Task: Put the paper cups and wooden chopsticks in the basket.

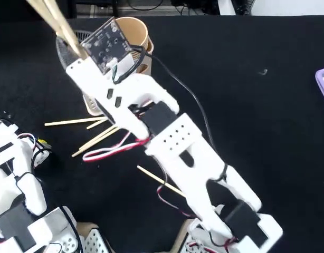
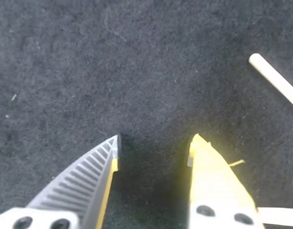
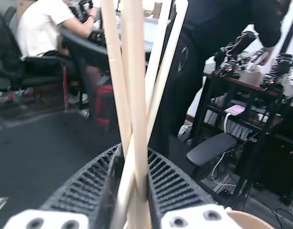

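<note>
Chopsticks (image 3: pixel 132 95) in right hand (image 3: pixel 133 153); one cup (image 1: pixel 136 30)

We are looking at a cloth (image 2: pixel 113 57) that is showing matt black and finely fuzzy, like felt. The chopsticks (image 3: pixel 133 86) are reading as pale bare wood, smooth and unvarnished. The right gripper (image 3: pixel 133 149) is showing dark ribbed plastic. The left gripper (image 2: pixel 153 140) is showing one grey ribbed face and one smooth yellow plastic one. The arms (image 1: pixel 178 139) are gleaming as smooth white plastic with a soft sheen. The cup (image 1: pixel 136 30) is looking like matt tan paper, and the wires (image 1: pixel 106 154) are shining slightly.
</note>
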